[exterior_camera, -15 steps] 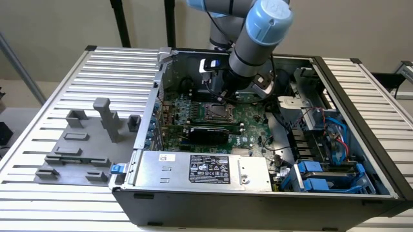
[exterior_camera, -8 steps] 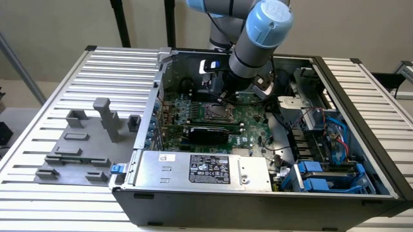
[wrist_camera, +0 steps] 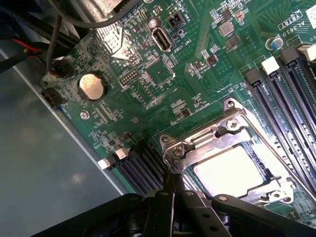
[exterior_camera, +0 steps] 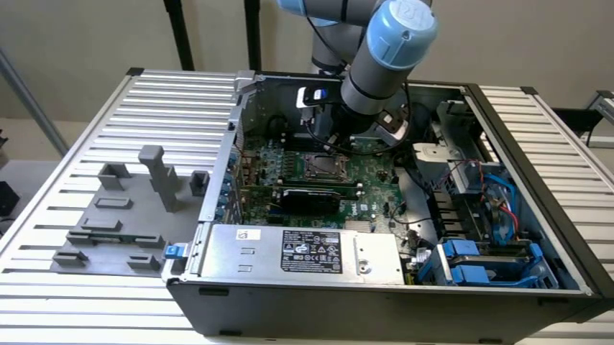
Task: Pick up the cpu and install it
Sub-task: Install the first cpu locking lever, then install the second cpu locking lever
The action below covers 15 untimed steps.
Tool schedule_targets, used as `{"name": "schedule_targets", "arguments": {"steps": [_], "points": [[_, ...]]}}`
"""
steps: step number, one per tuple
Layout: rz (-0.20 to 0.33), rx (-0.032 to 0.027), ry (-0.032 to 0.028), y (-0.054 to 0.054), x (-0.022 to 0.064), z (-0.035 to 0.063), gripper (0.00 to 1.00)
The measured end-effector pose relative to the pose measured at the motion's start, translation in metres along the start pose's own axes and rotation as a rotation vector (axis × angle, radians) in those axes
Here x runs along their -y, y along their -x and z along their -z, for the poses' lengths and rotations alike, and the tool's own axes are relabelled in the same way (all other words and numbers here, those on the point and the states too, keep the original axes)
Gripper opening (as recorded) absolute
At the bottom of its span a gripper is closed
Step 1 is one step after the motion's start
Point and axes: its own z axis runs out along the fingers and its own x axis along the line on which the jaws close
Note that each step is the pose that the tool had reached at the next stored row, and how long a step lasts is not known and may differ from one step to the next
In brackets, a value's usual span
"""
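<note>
Silvery cpu (wrist_camera: 228,172) in metal-framed socket (wrist_camera: 232,129) | pincer (wrist_camera: 173,183) closed, empty, at socket corner | memory slots (wrist_camera: 291,94) beside

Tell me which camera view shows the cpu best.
The wrist view. There the cpu shows as a pale silvery square lying in the metal-framed socket on the green motherboard, right in front of the shut gripper. In the exterior view it is a tiny patch inside the socket, below the arm.

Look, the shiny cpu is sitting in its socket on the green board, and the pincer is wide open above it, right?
Not quite. The wrist view shows the pincer shut, not wide open. The rest holds: the shiny cpu sits in its socket on the green board.
</note>
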Motion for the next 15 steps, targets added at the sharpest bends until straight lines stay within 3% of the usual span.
{"name": "schedule_targets", "arguments": {"steps": [15], "points": [[0.000, -0.0007, -0.0006, 0.0000, 0.0000, 0.0001, 0.11]]}}
